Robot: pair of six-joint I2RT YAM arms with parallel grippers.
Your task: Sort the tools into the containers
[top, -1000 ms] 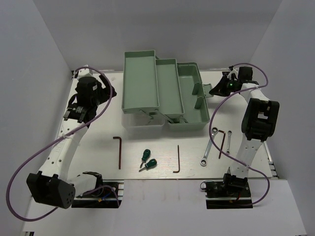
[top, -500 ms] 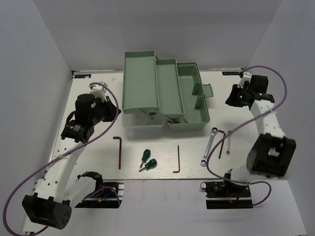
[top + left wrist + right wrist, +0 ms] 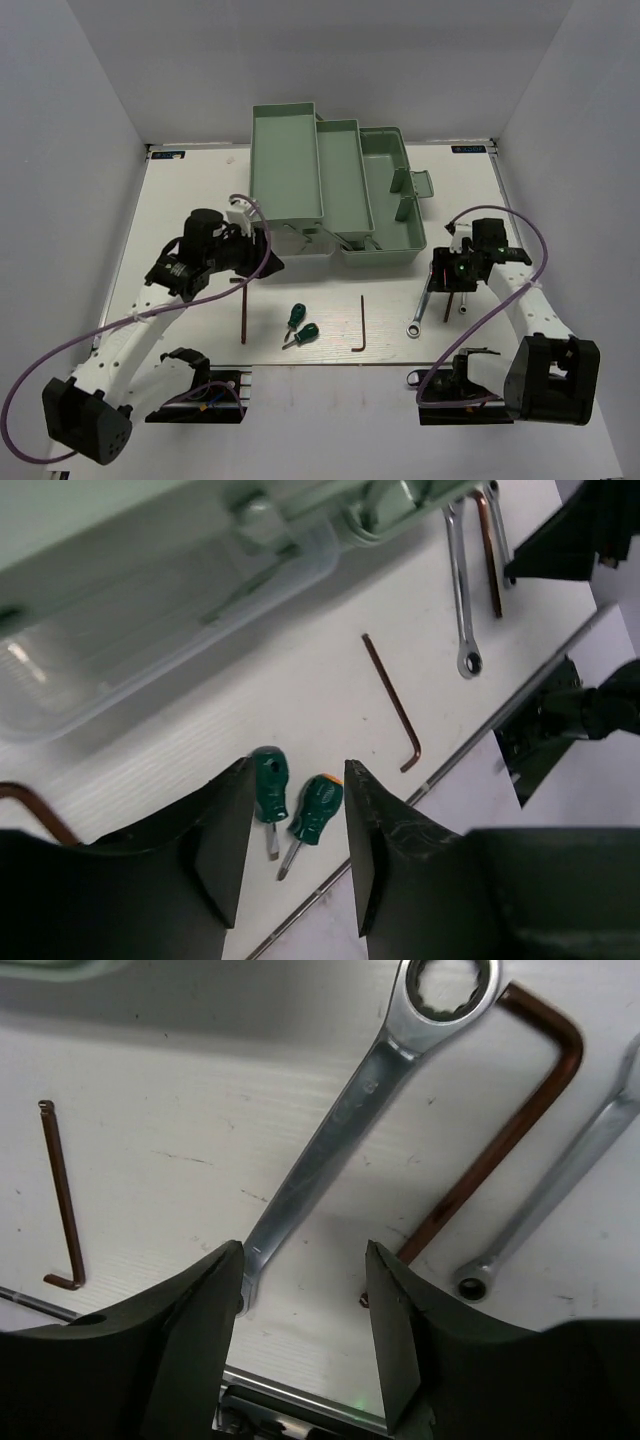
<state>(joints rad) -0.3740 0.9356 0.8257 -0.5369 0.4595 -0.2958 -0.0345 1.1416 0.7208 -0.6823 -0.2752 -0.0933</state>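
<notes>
Both arms have pulled in from the back corners over the last second; none of the tools budged. My left gripper (image 3: 295,772) now hangs left of centre in the top view, just below the toolbox (image 3: 285,170). My right gripper (image 3: 303,1255) sits right of centre, over the wrenches.

Both pincers are spread apart with nothing between the fingers. The left one frames the two screwdrivers from above. The right one is open above the gap between the big wrench (image 3: 340,1130) and a hex key without clamping either.

Toolbox is smooth pale mint plastic, with its stepped trays fanned open across the upper middle of the top view. A separate cloudy see-through bin (image 3: 150,650) fills the upper left of the left wrist view.

Tools are all lying flat on the white table (image 3: 190,180), which has a faint grain:
- two stubby screwdrivers (image 3: 295,315) (image 3: 303,334), with glossy green handles and short shafts, side by side at lower centre
- three thin rusty-brown L-shaped hex keys, one at lower left of centre (image 3: 242,310), one just right of centre (image 3: 362,325), and one (image 3: 500,1150) between the two wrenches
- big wrench is brushed silver with a ring end
- slimmer silver wrench (image 3: 570,1175) at the right edge of the right wrist view
</notes>
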